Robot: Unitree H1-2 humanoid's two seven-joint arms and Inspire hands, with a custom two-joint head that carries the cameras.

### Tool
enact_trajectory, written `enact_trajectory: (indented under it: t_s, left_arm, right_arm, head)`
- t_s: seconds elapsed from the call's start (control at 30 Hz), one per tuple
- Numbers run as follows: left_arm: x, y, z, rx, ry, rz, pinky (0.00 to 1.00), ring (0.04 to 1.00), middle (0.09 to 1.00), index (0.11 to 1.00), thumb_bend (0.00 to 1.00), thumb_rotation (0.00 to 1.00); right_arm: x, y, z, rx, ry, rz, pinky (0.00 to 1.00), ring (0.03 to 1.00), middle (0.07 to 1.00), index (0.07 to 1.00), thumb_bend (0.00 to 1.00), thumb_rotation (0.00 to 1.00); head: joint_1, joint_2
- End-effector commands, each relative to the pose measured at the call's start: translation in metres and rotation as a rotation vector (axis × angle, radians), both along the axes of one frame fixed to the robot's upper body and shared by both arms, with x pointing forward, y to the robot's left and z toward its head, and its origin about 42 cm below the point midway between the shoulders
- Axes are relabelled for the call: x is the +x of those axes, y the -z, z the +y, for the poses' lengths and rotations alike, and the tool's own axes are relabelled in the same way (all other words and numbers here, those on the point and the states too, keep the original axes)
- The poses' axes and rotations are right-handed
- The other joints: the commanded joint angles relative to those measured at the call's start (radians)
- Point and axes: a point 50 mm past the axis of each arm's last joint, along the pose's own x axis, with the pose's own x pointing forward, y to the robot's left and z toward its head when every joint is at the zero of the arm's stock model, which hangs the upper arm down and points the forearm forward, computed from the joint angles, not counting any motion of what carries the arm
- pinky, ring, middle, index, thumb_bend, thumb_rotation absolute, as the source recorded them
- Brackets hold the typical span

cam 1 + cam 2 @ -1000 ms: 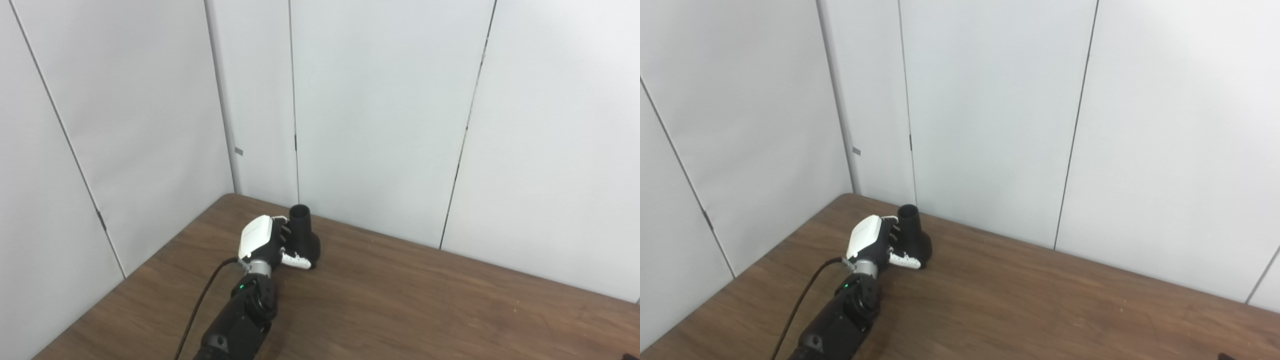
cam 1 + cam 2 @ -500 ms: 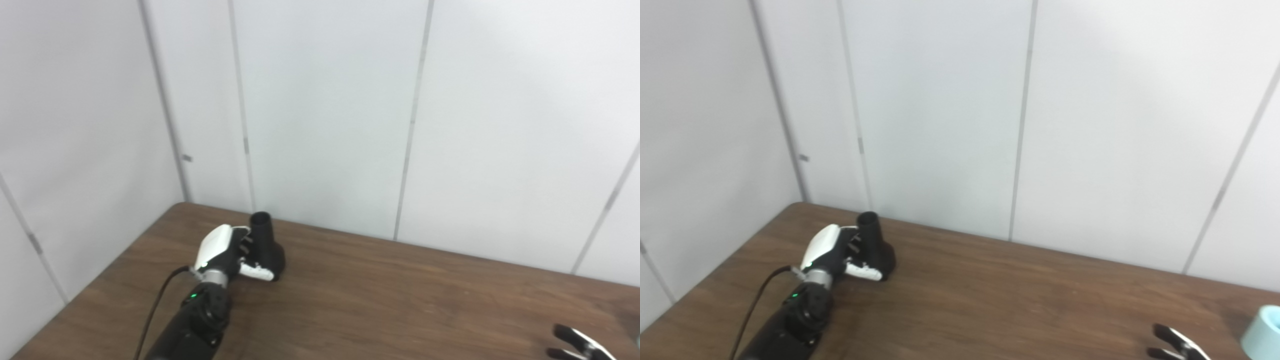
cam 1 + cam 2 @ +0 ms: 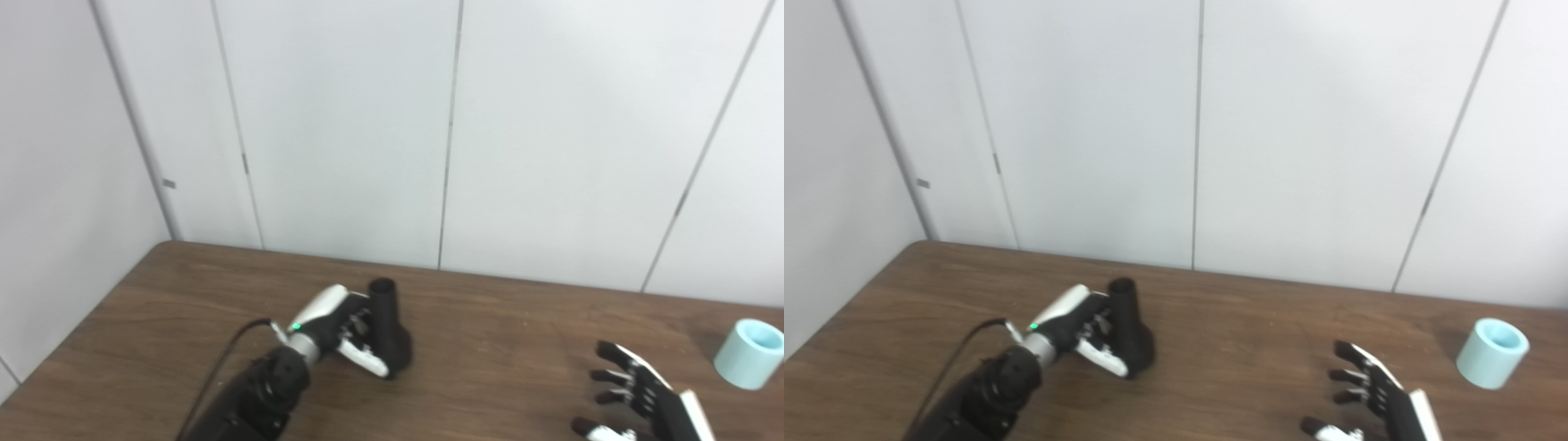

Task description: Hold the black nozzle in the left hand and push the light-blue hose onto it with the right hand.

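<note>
Left hand [image 3: 340, 324]: wrapped around the black nozzle [image 3: 387, 327] — carrying it upright.
Right hand [image 3: 1375, 398]: empty, fingers spread wide.
Light-blue hose [image 3: 1492, 352]: lying beyond and right of the right hand — apart.

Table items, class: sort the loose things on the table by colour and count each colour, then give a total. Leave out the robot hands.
Black: 1, the black nozzle, gripped by the left robot hand.
Light blue: 1, the light-blue hose piece, lying apart from the open right robot hand.
Total: 2
</note>
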Motion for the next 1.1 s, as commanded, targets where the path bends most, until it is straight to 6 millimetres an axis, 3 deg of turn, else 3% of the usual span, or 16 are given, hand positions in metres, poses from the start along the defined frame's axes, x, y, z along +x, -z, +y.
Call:
enact_trajectory:
  t_s: [0.0,0.1,0.13,0.17,0.3,0.4,0.57,0.7,1.0,1.07]
  left_arm:
    - [-0.012,0.02,-0.032,-0.007,0.132,0.113,0.35,0.381,0.44,0.52,0.52,0.0]
    - [-0.013,0.024,-0.046,0.003,0.167,0.106,0.34,0.363,0.433,0.524,0.52,0.0]
    - [-0.013,0.025,-0.049,0.008,0.177,0.102,0.43,0.39,0.435,0.52,0.52,0.0]
    - [-0.014,0.026,-0.056,0.018,0.196,0.093,0.47,0.399,0.435,0.519,0.52,0.0]
    - [-0.016,0.034,-0.081,0.072,0.277,0.032,0.42,0.39,0.41,0.504,0.52,0.0]
    - [-0.018,0.041,-0.097,0.113,0.321,-0.012,0.45,0.424,0.427,0.5,0.52,0.0]
    - [-0.022,0.053,-0.11,0.15,0.352,-0.081,0.3,0.381,0.418,0.494,0.52,0.0]
    - [-0.023,0.059,-0.112,0.2,0.371,-0.148,0.28,0.366,0.412,0.497,0.52,0.0]
    - [-0.02,0.076,-0.094,0.2,0.325,-0.214,0.28,0.363,0.406,0.498,0.52,0.0]
    - [-0.021,0.081,-0.092,0.191,0.314,-0.21,0.33,0.386,0.42,0.5,0.52,0.0]
  right_arm:
    - [0.006,-0.021,-0.002,0.008,0.007,-0.074,0.57,0.722,0.841,0.821,0.64,0.29]
    - [0.006,-0.023,-0.001,0.023,0.009,-0.068,0.57,0.722,0.842,0.823,0.64,0.29]
    - [0.006,-0.023,0.0,0.026,0.01,-0.066,0.56,0.724,0.843,0.824,0.64,0.29]
    - [0.006,-0.024,0.001,0.027,0.011,-0.065,0.56,0.724,0.844,0.824,0.63,0.29]
    - [0.006,-0.027,0.003,0.019,0.015,-0.071,0.56,0.724,0.843,0.824,0.63,0.27]
    - [0.007,-0.028,0.005,0.011,0.016,-0.081,0.55,0.723,0.843,0.824,0.62,0.26]
    - [0.008,-0.03,0.012,0.019,0.02,-0.085,0.54,0.721,0.842,0.822,0.62,0.26]
    - [0.005,-0.032,0.016,0.027,0.028,-0.1,0.55,0.714,0.831,0.818,0.62,0.28]
    - [0.003,-0.036,0.022,0.036,0.064,-0.138,0.57,0.694,0.802,0.795,0.64,0.35]
    - [0.001,-0.037,0.023,0.038,0.07,-0.147,0.57,0.69,0.791,0.788,0.63,0.34]
  head:
    - [-0.006,0.002]
    - [-0.017,0.005]
    - [-0.017,0.005]
    - [-0.025,0.007]
    - [-0.055,0.015]
    - [-0.078,0.02]
    - [-0.117,0.029]
    - [-0.145,0.038]
    - [-0.198,0.039]
    - [-0.202,0.038]
